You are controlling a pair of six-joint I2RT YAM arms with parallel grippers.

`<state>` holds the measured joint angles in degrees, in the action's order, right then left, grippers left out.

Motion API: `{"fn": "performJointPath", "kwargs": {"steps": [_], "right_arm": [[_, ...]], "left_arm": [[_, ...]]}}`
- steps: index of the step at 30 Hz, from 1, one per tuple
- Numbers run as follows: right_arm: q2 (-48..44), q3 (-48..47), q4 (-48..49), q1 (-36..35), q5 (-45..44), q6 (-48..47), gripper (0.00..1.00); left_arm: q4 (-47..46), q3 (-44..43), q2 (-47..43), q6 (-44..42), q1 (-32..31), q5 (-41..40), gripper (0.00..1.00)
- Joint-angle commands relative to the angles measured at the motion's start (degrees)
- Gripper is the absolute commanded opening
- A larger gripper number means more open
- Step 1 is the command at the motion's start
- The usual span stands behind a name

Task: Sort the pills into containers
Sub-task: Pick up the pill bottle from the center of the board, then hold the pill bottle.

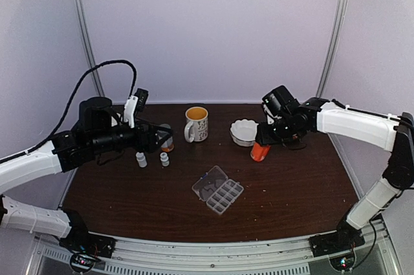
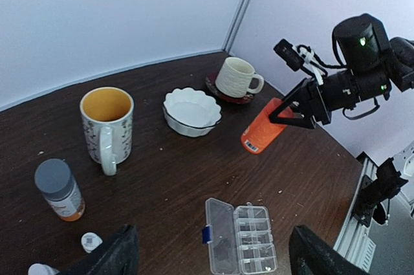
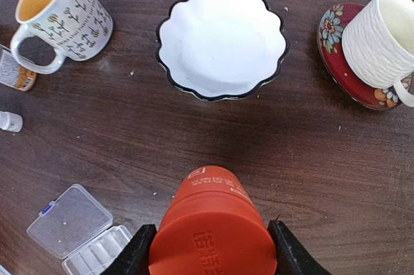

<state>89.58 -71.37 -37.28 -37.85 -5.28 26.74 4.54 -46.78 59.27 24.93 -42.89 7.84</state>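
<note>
The clear pill box [image 1: 218, 189] lies open on the dark table, its lid [image 2: 223, 236] folded left and its containers [image 2: 257, 239] in two rows. Tiny pale pills [image 2: 279, 191] lie scattered on the wood near it. My right gripper [image 3: 210, 252] is shut on an orange cylindrical bottle [image 3: 213, 223], which hangs tilted above the table [image 1: 260, 151] beside the white bowl. At the left, my left gripper [image 2: 213, 252] hovers open with nothing in it, the pill box showing below between its fingers.
A floral mug [image 1: 196, 123] with a yellow inside and a scalloped white bowl [image 1: 244, 131] stand at the back. A ribbed white cup on a red saucer [image 3: 378, 42] sits to the right of the bowl. A grey-capped amber bottle [image 2: 58, 189] and two small white bottles [image 1: 141, 159] stand at the left.
</note>
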Motion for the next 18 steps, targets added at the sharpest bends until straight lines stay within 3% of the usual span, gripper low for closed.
{"fn": "performJointPath", "kwargs": {"steps": [1, 9, 11, 13, 18], "right_arm": [[-7.5, 2.05, 0.71, 0.14, 4.87, 0.32, 0.44], [-19.62, 7.2, 7.9, -1.51, 21.52, 4.85, 0.43], [-21.71, 8.24, 10.13, -2.56, 23.86, 6.9, 0.43], [-23.76, 9.54, 12.73, -4.11, 26.07, 8.84, 0.43], [-27.68, 11.78, 16.67, -7.8, 27.16, 12.69, 0.42]], "left_arm": [[-7.93, -0.33, 3.27, -4.5, -6.82, -3.93, 0.83], [-12.0, -4.1, 9.46, -10.65, -13.12, -9.17, 0.87], [-12.96, -4.48, 10.62, -14.34, -16.16, -11.82, 0.89], [-14.63, -4.71, 11.76, -17.22, -18.38, -13.23, 0.97], [-17.73, -6.56, 15.85, -17.33, -20.82, -11.62, 0.97]]}}
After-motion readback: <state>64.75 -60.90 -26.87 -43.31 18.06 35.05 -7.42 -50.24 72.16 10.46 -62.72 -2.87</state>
